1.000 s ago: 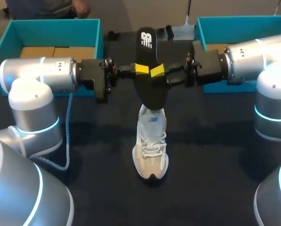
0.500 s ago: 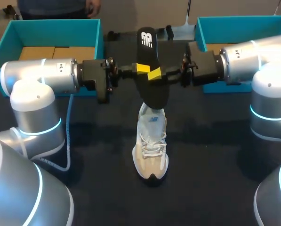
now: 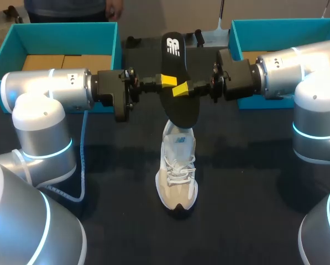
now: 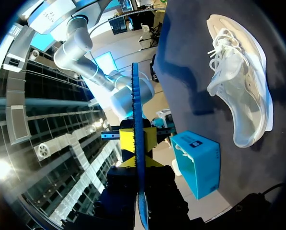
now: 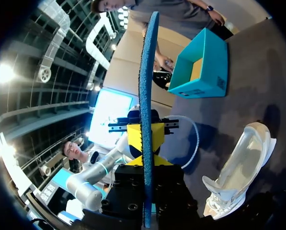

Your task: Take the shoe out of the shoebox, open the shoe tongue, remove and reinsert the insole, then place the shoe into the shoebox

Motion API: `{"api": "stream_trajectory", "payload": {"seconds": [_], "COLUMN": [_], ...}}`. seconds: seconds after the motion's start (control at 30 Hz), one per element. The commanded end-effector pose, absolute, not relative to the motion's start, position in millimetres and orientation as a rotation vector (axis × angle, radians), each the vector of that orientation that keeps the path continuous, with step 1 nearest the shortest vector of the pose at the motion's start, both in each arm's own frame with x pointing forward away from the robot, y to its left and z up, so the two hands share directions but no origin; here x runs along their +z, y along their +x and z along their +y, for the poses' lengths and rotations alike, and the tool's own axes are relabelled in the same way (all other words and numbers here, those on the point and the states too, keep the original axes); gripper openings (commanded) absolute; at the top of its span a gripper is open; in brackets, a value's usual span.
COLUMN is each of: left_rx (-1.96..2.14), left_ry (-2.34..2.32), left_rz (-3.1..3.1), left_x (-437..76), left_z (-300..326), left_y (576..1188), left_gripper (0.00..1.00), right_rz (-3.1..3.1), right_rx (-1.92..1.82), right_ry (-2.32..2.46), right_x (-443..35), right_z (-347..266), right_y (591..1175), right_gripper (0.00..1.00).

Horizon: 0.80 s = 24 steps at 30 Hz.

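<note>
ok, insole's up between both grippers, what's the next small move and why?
Probably open the left gripper, leaving the insole held by the right one: both the left gripper and right gripper pinch it in the air, its lower end right over the shoe's opening.

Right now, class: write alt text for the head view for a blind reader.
A flat black insole hangs over the dark table, pinched from opposite sides by the left gripper and the right gripper. Beneath it stands a white and beige lace-up sneaker, with one open teal cardboard box far left, another far right.
</note>
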State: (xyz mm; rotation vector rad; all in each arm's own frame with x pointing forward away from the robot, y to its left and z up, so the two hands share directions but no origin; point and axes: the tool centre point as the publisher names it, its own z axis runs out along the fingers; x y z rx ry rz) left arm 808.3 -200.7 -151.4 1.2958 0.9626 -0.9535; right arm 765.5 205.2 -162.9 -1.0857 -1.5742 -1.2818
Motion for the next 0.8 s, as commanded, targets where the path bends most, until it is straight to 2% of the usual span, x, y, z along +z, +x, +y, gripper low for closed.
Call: {"api": "stream_trajectory", "payload": {"seconds": [0.03,0.1,0.13,0.17,0.2,0.8], "left_rx": [-0.948,-0.944,-0.941,-0.94,-0.94,-1.083], "left_ry": [1.297,1.301,1.307,1.308,1.309,1.27], "left_rz": [0.97,0.976,0.982,0.981,0.98,1.207], "left_x": [-152,-153,-153,-153,-152,-166], "left_z": [-201,-201,-200,-200,-199,-142], "left_y": [806,807,807,807,807,815], "left_gripper": [0.0,0.0,0.25,0.7,1.0,1.0], "right_rz": [-1.572,-1.573,-1.576,-1.579,-1.582,-1.599], "right_rx": [-1.287,-1.289,-1.29,-1.289,-1.288,-1.395], "right_ry": [-1.076,-1.071,-1.067,-1.063,-1.06,-1.092], "right_x": [-164,-164,-164,-164,-164,-175], "right_z": [207,207,207,208,208,192], "right_y": [767,767,767,767,768,779], "right_gripper": [0.0,0.0,0.0,0.0,0.0,0.0]}}
